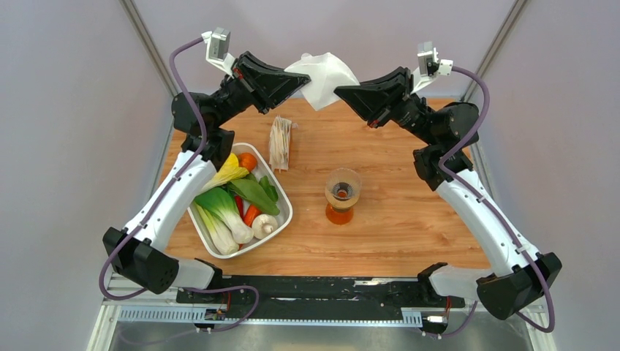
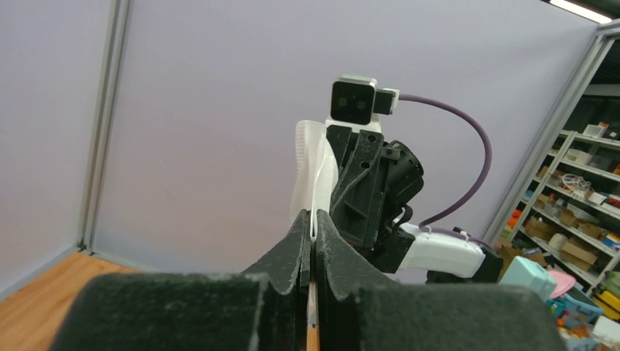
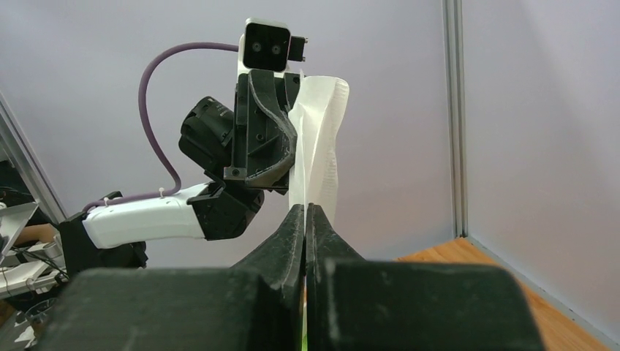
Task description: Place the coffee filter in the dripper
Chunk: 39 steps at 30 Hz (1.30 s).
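Two claws, both clamped on the same sheet.

Left claw point(image 2: 313, 219): fingers pressed together, with a thin white paper edge pinched between the tips and rising above them, as seen from its own wrist view.

Right claw point(image 3: 305, 212): fingers likewise together. The paper runs down between them and fans out above.

Coffee filter point(image 1: 325, 77): held in the air between the two claws, above the far edge of the surface point(image 1: 395, 234). The left claw grips its left side and the right claw its lower right. The paper is creased and partly spread, not flat. Both arms are raised and bent inward, tips facing each other across the sheet.

Dripper point(image 1: 343, 186): a clear cone with a tan ring, upright, seated on top of the orange-tinted glass vessel point(image 1: 339, 214). It stands near the middle of the surface, nearer the arm bases than the filter and well apart from it.

Wrapped bundle of papers point(image 1: 281, 142): lies to the left of the dripper and farther back, just beside the far corner of the white tray point(image 1: 286, 212).

The tray sits on the left half of the surface, under the left arm's forearm. It holds bok choy point(image 1: 223, 212), a carrot point(image 1: 248, 161), other green leaves and a pale rounded item I cannot identify.
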### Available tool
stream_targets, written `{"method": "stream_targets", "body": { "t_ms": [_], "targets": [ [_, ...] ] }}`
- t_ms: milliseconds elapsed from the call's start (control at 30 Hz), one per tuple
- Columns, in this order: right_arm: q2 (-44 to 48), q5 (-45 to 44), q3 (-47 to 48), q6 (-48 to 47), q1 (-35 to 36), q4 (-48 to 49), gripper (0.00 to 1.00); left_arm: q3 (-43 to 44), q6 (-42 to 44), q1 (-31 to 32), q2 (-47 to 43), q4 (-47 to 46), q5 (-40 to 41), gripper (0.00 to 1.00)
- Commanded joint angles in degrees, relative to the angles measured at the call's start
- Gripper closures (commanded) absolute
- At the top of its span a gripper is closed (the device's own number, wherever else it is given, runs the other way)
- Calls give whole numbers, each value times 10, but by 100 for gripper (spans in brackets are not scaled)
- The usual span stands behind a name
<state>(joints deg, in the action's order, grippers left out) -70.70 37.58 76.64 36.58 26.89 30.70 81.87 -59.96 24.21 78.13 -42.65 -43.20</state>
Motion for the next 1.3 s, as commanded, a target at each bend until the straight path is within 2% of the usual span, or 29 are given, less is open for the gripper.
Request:
{"method": "stream_targets", "body": {
  "t_ms": [0, 33, 67, 100, 133, 167, 200, 400, 533, 600, 667, 733, 833, 967, 1067, 1133, 1200, 1233, 1267],
  "targets": [
    [16, 8, -1, 3, -2, 10, 100, 17, -5, -3, -7, -25, 1, 99],
    [15, 10, 0, 1, -1, 11, 94, 17, -5, -3, -6, -24, 1, 99],
    [15, 11, 0, -2, -2, 11, 79, 19, -6, -3, -5, -24, 1, 100],
    [14, 10, -1, -5, -2, 12, 59, 21, -7, -3, -3, -23, 4, 100],
    [14, 10, -3, -8, -3, 13, 43, 23, -9, -3, -2, -22, 7, 100],
    [14, 10, -6, -11, -2, 14, 30, 25, -15, -3, -1, -21, 12, 100],
    [13, 11, -11, -10, -2, 19, 23, 29, -21, -3, 1, -20, 18, 100],
    [-7, 20, -28, 8, 11, 73, 18, 45, -43, -3, 10, -16, 30, 100],
    [-35, 25, -7, 25, 15, 96, 6, 41, -50, -1, 10, -14, 28, 100],
    [-46, 28, 5, 32, 20, 104, 4, 38, -51, -1, 8, -13, 28, 100],
    [-54, 29, 13, 35, 27, 106, 8, 34, -49, 0, 7, -15, 27, 100],
    [-61, 33, 18, 35, 37, 108, 20, 31, -48, 0, 6, -16, 29, 100],
    [-69, 35, 22, 35, 45, 109, 52, 30, -49, 0, 8, -20, 31, 100],
    [-71, 34, 22, 34, 44, 105, 82, 24, -44, 0, 6, -23, 27, 100],
    [-68, 34, 20, 27, 42, 103, 99, 18, -41, 0, 2, -23, 25, 100],
    [-66, 33, 18, 30, 40, 103, 100, 14, -38, 0, -1, -22, 25, 98],
    [-66, 36, 16, 33, 39, 103, 100, 8, -36, 0, -4, -18, 23, 82],
    [-65, 37, 16, 34, 38, 103, 100, 4, -35, 0, -5, -17, 18, 66],
    [-65, 37, 14, 36, 38, 104, 100, 1, -34, -1, -6, -17, 15, 61]
  ]
}}
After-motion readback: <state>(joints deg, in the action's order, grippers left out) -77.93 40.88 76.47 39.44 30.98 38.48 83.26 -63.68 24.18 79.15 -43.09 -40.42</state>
